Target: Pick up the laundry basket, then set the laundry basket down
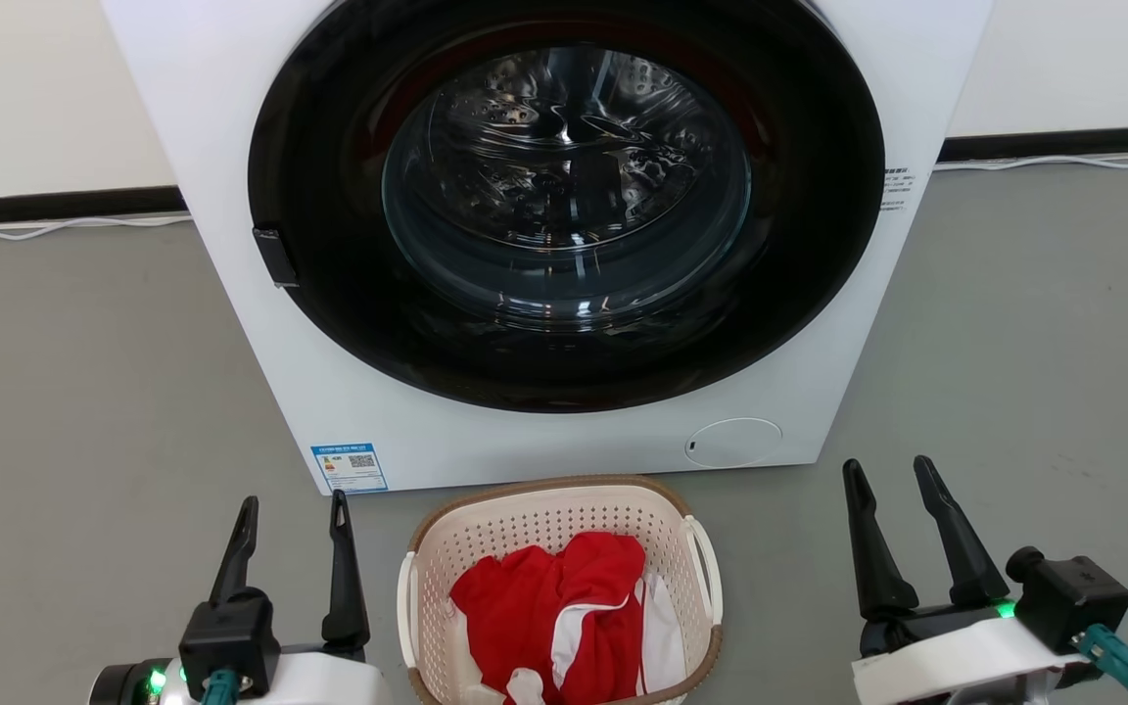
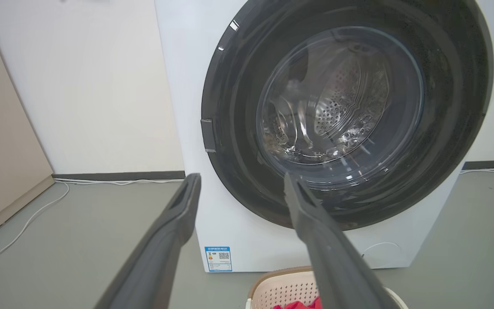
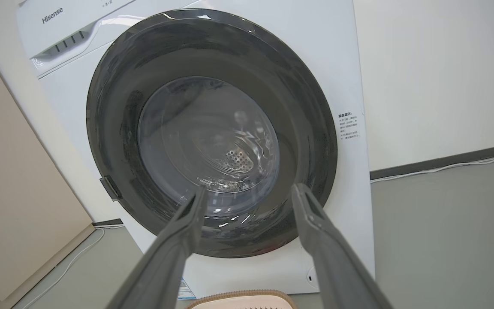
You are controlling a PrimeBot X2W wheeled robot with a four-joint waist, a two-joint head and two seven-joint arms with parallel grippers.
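Laundry basket [image 1: 535,529] sits untouched between left gripper [image 1: 295,499] and right gripper [image 1: 886,462], both spread.

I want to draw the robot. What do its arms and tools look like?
The left tool and right tool each have two long, dark, pointed fingers on a black block with a green light. Teal cable plugs stick out; the forearms are white.

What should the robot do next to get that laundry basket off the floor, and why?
The laundry basket sits on the floor before the washing machine, untouched. The left gripper and right gripper hover open on either side of it, holding nothing. So the next move is probably to lower both and bring them inward to its white side handles.
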